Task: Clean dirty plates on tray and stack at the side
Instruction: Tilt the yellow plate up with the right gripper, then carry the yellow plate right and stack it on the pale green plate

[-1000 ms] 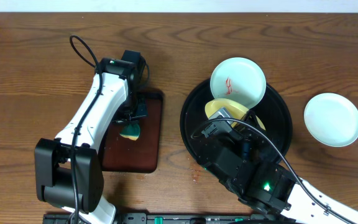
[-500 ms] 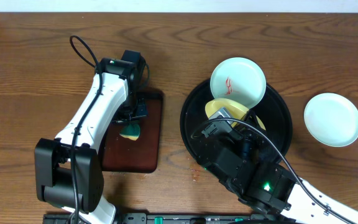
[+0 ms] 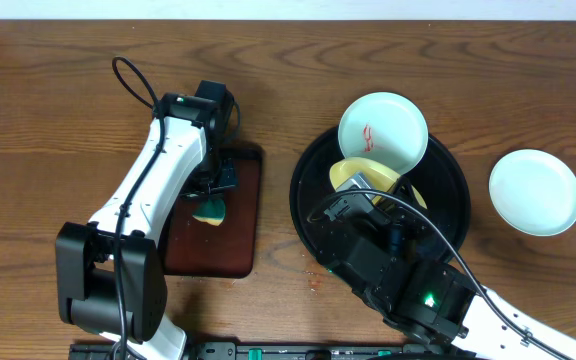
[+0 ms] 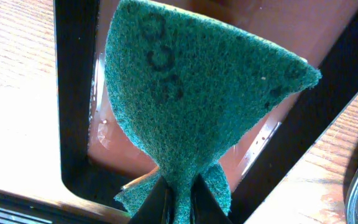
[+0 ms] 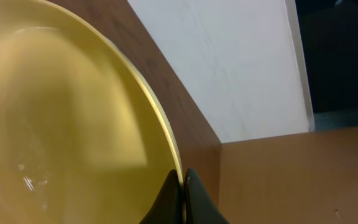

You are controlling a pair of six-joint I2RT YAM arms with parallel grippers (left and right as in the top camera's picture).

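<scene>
Clamped only by its thin rim in the right gripper (image 5: pixel 182 180), the yellow plate (image 5: pixel 61 124) tilts over the black tray (image 3: pixel 451 205) and could slip free once the sponge (image 4: pixel 191 93) pinched in the left gripper (image 4: pixel 179 194) presses it.

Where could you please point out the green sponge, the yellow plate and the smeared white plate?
green sponge (image 4: pixel 191 93): left wrist view, middle of its face.
yellow plate (image 5: pixel 61 124): right wrist view, its inner surface.
smeared white plate (image 3: pixel 393 130): overhead view, bare centre.

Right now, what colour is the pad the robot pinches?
The pad is green, clearest in left wrist view.
</scene>
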